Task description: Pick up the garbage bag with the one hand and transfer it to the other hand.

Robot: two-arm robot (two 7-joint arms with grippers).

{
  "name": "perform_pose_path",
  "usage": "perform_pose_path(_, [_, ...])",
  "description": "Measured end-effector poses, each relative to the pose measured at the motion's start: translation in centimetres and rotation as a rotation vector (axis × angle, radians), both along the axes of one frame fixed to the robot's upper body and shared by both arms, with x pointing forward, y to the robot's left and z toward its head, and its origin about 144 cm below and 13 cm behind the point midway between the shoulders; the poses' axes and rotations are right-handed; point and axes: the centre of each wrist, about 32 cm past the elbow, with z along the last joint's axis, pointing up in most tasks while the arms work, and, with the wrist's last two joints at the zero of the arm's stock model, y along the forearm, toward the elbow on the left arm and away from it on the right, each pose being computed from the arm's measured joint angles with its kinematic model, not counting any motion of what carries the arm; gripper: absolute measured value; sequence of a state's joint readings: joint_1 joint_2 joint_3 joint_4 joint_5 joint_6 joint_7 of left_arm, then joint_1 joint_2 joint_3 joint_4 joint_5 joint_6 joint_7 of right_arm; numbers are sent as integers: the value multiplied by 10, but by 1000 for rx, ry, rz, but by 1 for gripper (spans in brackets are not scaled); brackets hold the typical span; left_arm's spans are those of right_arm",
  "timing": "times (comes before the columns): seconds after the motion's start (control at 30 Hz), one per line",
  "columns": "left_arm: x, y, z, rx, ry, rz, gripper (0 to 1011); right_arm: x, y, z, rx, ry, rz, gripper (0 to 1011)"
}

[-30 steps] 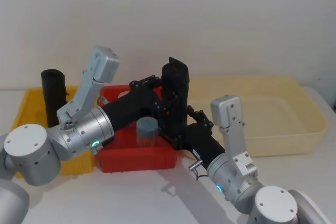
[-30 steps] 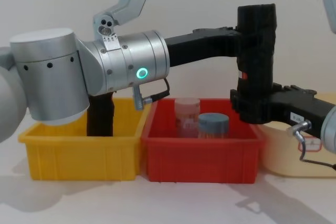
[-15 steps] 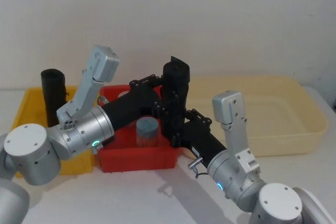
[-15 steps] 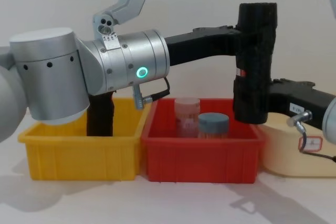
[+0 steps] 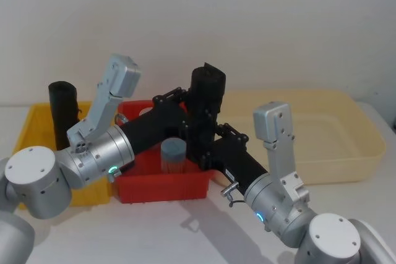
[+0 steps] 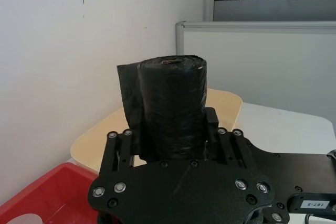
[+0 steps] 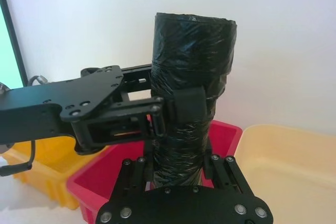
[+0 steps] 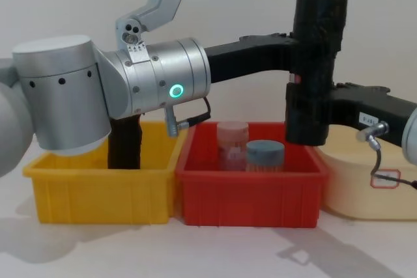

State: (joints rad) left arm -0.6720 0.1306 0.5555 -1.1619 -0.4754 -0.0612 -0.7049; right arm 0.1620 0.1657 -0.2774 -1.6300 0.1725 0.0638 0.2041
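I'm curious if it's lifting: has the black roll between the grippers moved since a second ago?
Yes. The garbage bag has risen slightly; its top stands higher above the red bin than before.

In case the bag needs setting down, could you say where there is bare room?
Free: the cream tray's floor, right of the red bin, and the tabletop before the bins. Crowded: the red bin, two jars inside and the garbage bag, left pincer and right pincer above; the yellow bin holds a black roll.

Left bin [image 8: 98, 193] holds roll [image 8: 124, 144]; middle bin [image 8: 251, 196], jars [image 8: 264, 155] inside; tray [image 8: 355, 187] right; garbage bag [image 8: 314, 69] above middle bin.
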Motion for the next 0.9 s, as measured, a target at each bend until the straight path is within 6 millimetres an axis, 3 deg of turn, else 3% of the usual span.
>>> perform_pose_path(0.47, [0, 0, 0, 0, 0, 0, 1002, -1, 1, 2, 3, 16, 1, 496])
perform_pose_path(0.9, [0, 0, 0, 0, 0, 1, 1001, 9, -1, -2, -11, 55, -46, 497])
